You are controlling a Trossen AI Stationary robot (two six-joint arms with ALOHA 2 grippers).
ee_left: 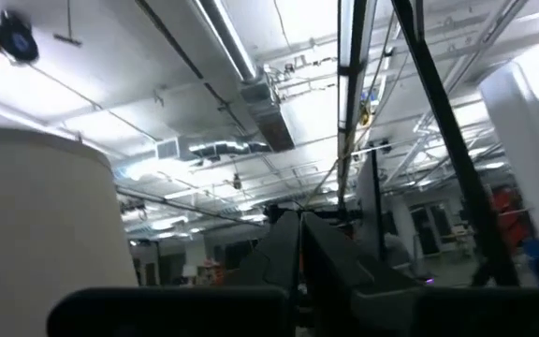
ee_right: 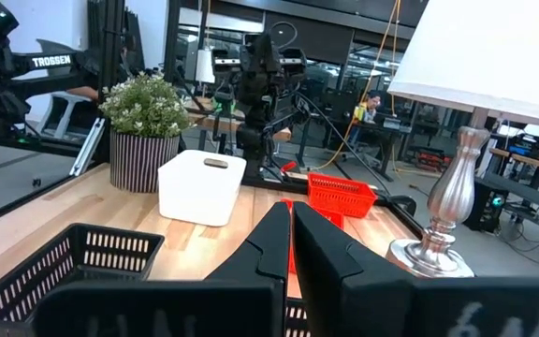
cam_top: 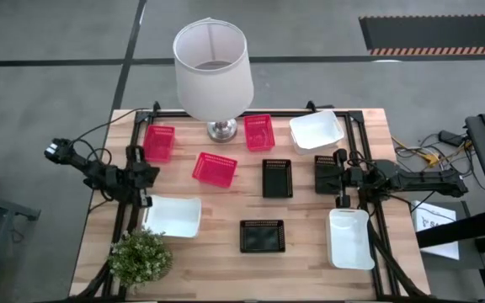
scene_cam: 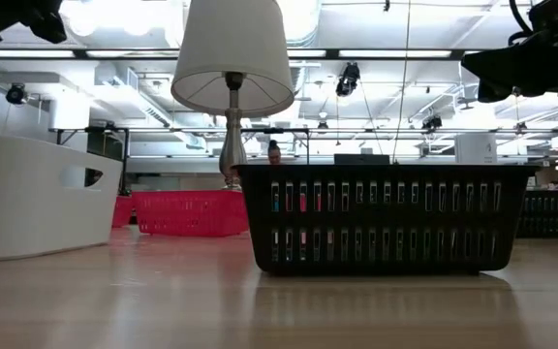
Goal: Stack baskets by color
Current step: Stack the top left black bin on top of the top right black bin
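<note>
A big open workshop with ceiling strip lights surrounds a pale wooden table (cam_top: 226,252). On it stand a white-shaded lamp (cam_top: 213,63) at the far middle and a small potted plant (cam_top: 141,256) at the near left corner.

The baskets lie scattered singly, none stacked yet. With twelve o'clock at the lamp and the clock centred on the table, the three red ones sit between ten and twelve: one far left (cam_top: 159,142), one beside the lamp base (cam_top: 258,132), one tilted nearer the centre (cam_top: 215,168). The black ones run from the centre out to three o'clock and down to six: (cam_top: 277,178), (cam_top: 327,172), (cam_top: 262,236). The white ones lie at one (cam_top: 317,131), five (cam_top: 349,238) and eight (cam_top: 173,215).

The right gripper (cam_top: 338,166) hangs over the black basket at three o'clock, fingers pressed together and empty. From it, the next black basket lies just toward nine o'clock, its long axis running twelve to six. I judge this arm nearer the black set.

The left gripper (cam_top: 146,173) waits at the nine o'clock edge, jaws likewise closed and empty. The far-left red basket lies toward twelve from it and the white one toward six, so the red set looks to be its reach.

The only readable writing is "TROSSEN" on another arm beyond the table, seen in the right wrist view.
</note>
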